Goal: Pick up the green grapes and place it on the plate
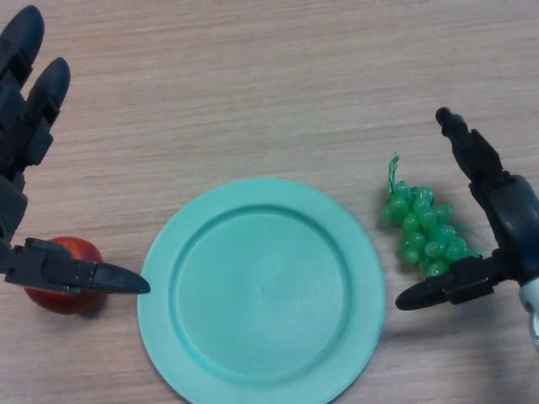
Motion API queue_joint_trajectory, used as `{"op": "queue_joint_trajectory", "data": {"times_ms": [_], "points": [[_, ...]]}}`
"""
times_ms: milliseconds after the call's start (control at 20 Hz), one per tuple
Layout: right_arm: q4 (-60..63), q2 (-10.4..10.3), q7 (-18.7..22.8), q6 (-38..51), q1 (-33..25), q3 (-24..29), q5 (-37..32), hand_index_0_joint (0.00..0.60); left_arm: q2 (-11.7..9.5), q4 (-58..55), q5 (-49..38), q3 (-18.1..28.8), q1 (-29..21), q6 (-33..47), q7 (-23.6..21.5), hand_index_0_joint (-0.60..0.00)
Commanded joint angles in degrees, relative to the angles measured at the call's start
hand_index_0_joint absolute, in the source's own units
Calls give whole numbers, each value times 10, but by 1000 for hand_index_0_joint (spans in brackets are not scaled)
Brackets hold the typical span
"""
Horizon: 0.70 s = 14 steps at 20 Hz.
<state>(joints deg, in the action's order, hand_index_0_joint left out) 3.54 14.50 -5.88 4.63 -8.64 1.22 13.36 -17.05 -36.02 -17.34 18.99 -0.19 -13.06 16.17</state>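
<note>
Plate point(261, 290) on tabletop point(269, 84) (near edge); grapes point(424, 230) at 3 o'clock, apple point(66, 286) at 9.

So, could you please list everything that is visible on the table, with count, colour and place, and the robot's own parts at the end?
plate: one, light green, centre of the view at the near edge, nothing on it
green grapes: one bunch, green with a short stem pointing away from the robot, on the table just right of the plate, not on it
red fruit: one, red, left of the plate, partly hidden by the left thumb
table: one, light wood grain
left hand: one, black, open, at the left edge above the red fruit
right hand: one, black, open, right of the grapes, its thumb lying just below them
</note>
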Motion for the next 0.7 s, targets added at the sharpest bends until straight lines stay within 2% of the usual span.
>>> {"op": "queue_joint_trajectory", "data": {"times_ms": [50, 150, 250, 300, 350, 400, 450, 500, 700], "points": [[6, 22, 46, 109, -40, 27, 9, 0, -24, -31, -26, 48, -10, 66, -9, 0], [54, 30, 52, 142, -55, 28, 22, 0, -23, -30, -27, 52, -6, 68, -10, 0], [76, 34, 55, 154, -60, 28, 33, 200, -22, -28, -25, 53, -5, 72, -13, 0], [99, 38, 61, 164, -66, 27, 48, 351, -22, -27, -23, 54, -4, 75, -15, 0], [124, 42, 69, 175, -73, 26, 68, 450, -22, -26, -22, 55, -4, 77, -17, 0], [189, 55, 96, 204, -92, 22, 126, 592, -22, -25, -21, 56, -6, 78, -28, 0], [203, 59, 110, 213, -98, 21, 147, 600, -21, -26, -21, 55, -5, 77, -31, 0], [229, 74, 124, 230, -108, 12, 202, 600, -20, -27, -19, 53, -4, 78, -33, 0], [227, 86, 117, 219, -110, 21, 248, 600, -18, -26, -10, 47, -2, 80, -36, 0]]}}
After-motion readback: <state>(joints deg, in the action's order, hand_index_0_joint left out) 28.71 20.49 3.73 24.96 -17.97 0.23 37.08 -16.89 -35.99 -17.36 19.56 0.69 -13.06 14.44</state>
